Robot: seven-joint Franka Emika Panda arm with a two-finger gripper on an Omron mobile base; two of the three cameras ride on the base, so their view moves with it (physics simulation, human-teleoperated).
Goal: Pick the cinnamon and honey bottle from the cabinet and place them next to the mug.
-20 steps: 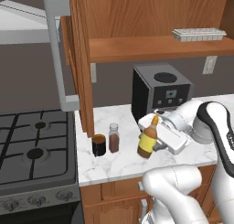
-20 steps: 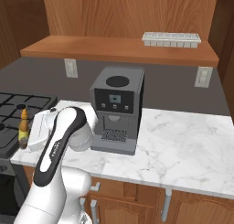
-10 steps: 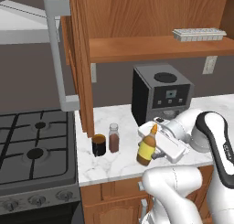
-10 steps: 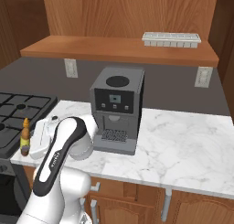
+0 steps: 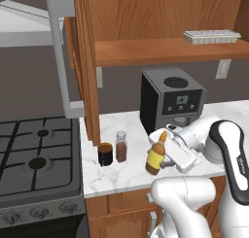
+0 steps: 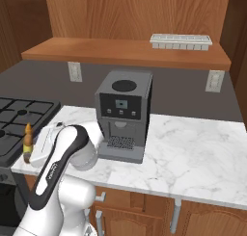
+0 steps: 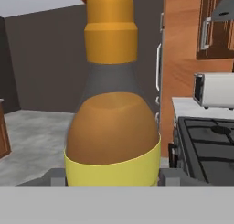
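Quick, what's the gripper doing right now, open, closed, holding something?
Gripper: closed on the honey bottle, holding it upright low over the counter, to the right of the cinnamon and mug.

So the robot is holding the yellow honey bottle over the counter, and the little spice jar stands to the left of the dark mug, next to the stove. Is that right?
Not quite. The gripper does hold the honey bottle over the counter, but the left base view shows the spice jar on the right of the mug. It is the mug that stands nearer the stove.
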